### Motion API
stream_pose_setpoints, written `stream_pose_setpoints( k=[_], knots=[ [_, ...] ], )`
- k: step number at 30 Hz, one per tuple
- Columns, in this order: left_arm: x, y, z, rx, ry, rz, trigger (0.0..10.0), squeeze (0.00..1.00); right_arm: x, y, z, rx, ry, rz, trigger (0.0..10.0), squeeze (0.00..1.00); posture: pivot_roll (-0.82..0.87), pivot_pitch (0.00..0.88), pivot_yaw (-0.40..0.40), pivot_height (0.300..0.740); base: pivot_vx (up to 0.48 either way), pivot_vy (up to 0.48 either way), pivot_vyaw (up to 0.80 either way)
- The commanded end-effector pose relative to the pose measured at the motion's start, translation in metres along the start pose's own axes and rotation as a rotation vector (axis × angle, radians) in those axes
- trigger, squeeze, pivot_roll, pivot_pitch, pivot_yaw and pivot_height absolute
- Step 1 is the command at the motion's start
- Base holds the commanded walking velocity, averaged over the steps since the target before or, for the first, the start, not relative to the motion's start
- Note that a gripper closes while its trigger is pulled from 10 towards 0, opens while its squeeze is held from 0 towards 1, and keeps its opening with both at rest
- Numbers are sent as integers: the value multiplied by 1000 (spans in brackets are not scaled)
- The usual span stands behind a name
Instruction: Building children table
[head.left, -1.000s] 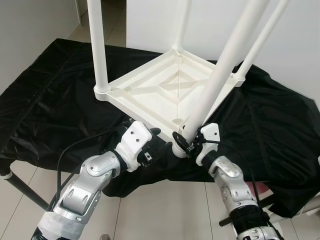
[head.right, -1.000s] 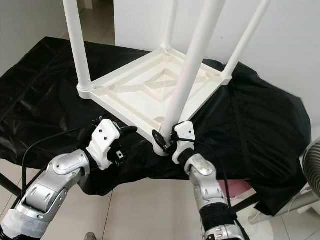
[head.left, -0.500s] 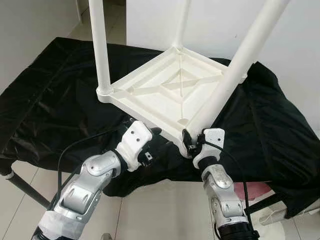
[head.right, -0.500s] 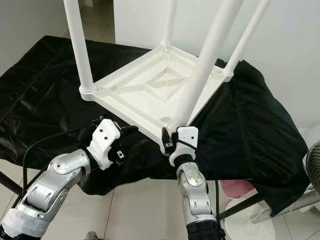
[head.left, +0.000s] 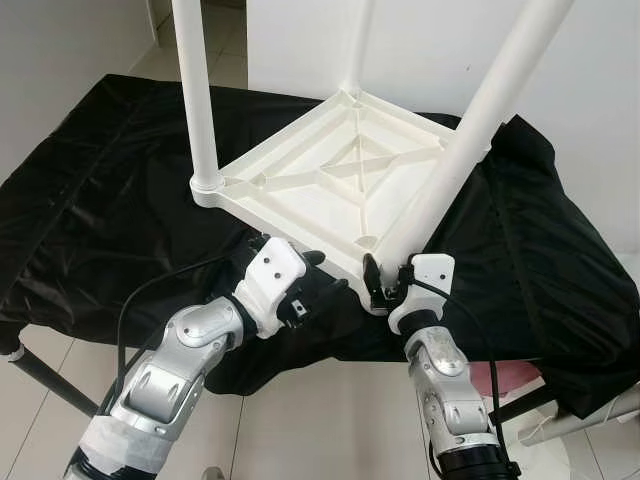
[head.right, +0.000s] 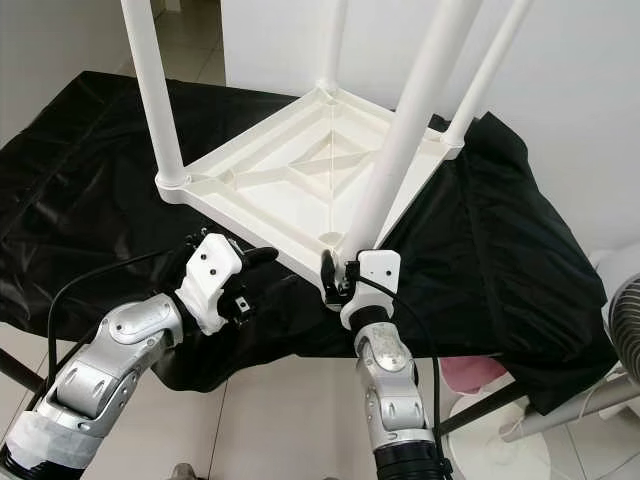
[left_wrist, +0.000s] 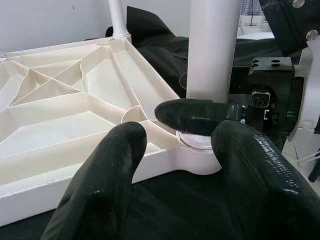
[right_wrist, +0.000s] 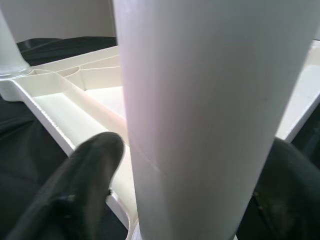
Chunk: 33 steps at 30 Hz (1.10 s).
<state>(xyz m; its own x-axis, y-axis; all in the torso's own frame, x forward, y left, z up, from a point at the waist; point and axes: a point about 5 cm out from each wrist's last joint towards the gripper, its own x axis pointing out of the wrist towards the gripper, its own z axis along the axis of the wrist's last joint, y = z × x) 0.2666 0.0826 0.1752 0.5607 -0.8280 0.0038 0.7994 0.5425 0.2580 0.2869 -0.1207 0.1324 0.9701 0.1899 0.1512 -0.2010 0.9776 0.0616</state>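
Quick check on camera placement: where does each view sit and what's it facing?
Left eye, right eye: head stereo pair, looking forward and down at the upturned white tabletop on black cloth; both silver arms show.
Left wrist: looks along the left gripper at the near corner leg; the right gripper holds its base.
Right wrist: close behind that leg, its black fingers on either side.
Shared: the leg and tabletop ribs.
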Motion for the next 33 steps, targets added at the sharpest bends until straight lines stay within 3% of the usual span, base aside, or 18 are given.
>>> stream_pose_setpoints(
  k=[1, 3, 4, 5, 11, 14, 22, 27, 28, 30, 31, 33],
  knots=[
    [3, -5, -2, -3, 4, -73, 10000, 0, -2, -4, 0, -1, 8, 44, 10000, 1000, 20, 45, -103, 740, 0, 0, 0],
    [3, -6, -3, -3, 4, -73, 10000, 0, -1, -7, 0, -5, 8, 80, 10000, 1000, 21, 45, -105, 740, 0, 0, 0],
    [3, -6, -3, -3, 4, -71, 10000, 0, 0, -12, 0, 9, 21, 127, 10000, 129, 25, 42, -109, 740, 0, 0, 0],
    [3, -6, -3, -2, 3, -69, 10000, 0, 2, -18, 1, 7, 29, 176, 10000, 0, 29, 41, -113, 740, 0, 0, 0],
    [2, -6, -3, 1, 2, -64, 10000, 0, 4, -26, -1, 7, 71, 348, 10000, 0, 36, 33, -117, 740, 0, 0, 0],
    [3, -4, -2, 6, 2, -57, 10000, 0, 11, -34, -5, -38, 119, 464, 10000, 0, 44, 22, -118, 740, 0, 0, 0],
    [3, -3, -2, 12, -1, -57, 10000, 0, 28, -35, -11, -85, 164, 538, 10000, 0, 48, 9, -109, 740, 0, 0, 0],
    [4, -3, -1, 20, -2, -61, 10000, 0, 35, -31, -11, -65, 167, 576, 10000, 0, 48, 9, -109, 740, 0, 0, 0],
    [4, -3, -1, 19, -2, -61, 10000, 0, 36, -31, -12, -66, 168, 583, 5922, 0, 48, 9, -109, 740, 0, 0, 0],
    [4, -3, -1, 18, -3, -61, 10000, 0, 36, -31, -13, -67, 168, 589, 5922, 0, 54, 4, -109, 740, 0, 0, 0],
    [4, -3, -1, 19, -3, -61, 10000, 0, 35, -31, -14, -65, 173, 599, 0, 0, 54, 4, -109, 740, 0, 0, 0],
    [4, -3, -1, 21, -2, -61, 10000, 0, 33, -34, -17, -58, 182, 610, 0, 0, 54, 3, -110, 740, 0, 0, 0]
  ],
)
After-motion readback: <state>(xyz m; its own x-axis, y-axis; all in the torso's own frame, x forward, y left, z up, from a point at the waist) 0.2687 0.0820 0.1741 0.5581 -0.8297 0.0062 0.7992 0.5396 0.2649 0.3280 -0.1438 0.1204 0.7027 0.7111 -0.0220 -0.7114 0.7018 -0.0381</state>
